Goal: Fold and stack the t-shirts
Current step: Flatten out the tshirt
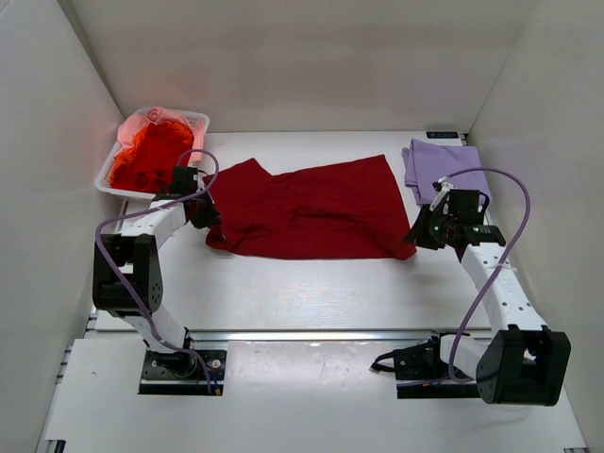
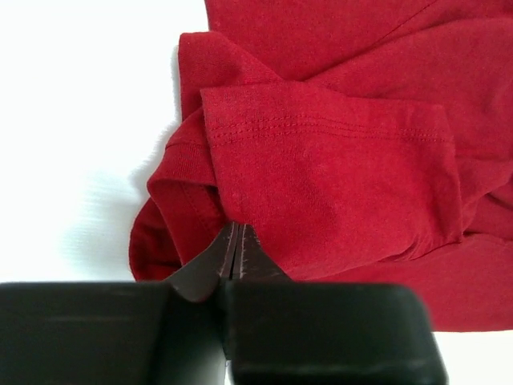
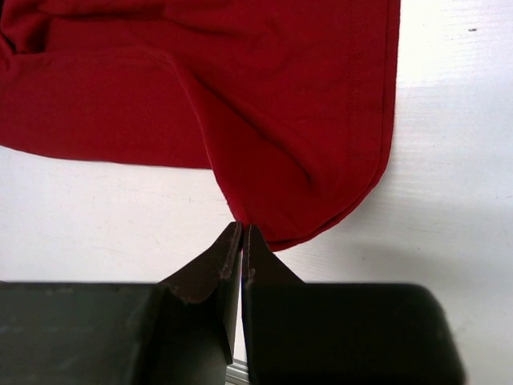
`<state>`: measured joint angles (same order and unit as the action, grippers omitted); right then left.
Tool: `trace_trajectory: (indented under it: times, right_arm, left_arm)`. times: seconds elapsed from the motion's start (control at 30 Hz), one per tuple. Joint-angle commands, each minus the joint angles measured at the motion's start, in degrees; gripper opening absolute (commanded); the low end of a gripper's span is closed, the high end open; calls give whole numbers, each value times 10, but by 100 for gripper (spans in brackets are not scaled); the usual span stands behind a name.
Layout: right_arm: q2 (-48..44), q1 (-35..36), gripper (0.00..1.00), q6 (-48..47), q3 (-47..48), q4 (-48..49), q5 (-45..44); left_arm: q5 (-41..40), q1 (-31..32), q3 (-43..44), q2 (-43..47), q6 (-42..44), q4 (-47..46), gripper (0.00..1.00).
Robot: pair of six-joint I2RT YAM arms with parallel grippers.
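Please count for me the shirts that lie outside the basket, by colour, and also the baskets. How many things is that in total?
dark red shirt: 1
lavender shirt: 1
white basket: 1
Total: 3
The orange-red and pink cloth inside the basket is heaped, so its pieces cannot be counted.

A large dark red cloth t-shirt (image 1: 311, 208) lies spread across the middle of the white desk (image 1: 311, 293). The left pincer (image 1: 203, 215) sits at its left edge and the right pincer (image 1: 422, 236) at its near right corner. A folded pale lavender t-shirt (image 1: 444, 170) lies far right. Far left, a white plastic basket (image 1: 198, 119) holds bright orange-red cloth (image 1: 146, 160) and pink cloth (image 1: 162, 116).
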<state>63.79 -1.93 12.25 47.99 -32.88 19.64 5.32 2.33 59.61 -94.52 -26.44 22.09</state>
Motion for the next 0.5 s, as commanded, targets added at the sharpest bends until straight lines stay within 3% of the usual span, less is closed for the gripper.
trace_trajectory:
  times: [0.0, 0.47]
  right_arm:
    - [1, 0, 0, -2, -7, 25, 8]
    - [-4, 1, 0, -1, -7, 23, 8]
  left_arm:
    - [-3, -1, 13, 21, -4, -3, 4]
    - [-3, 0, 59, 111, -23, 17, 0]
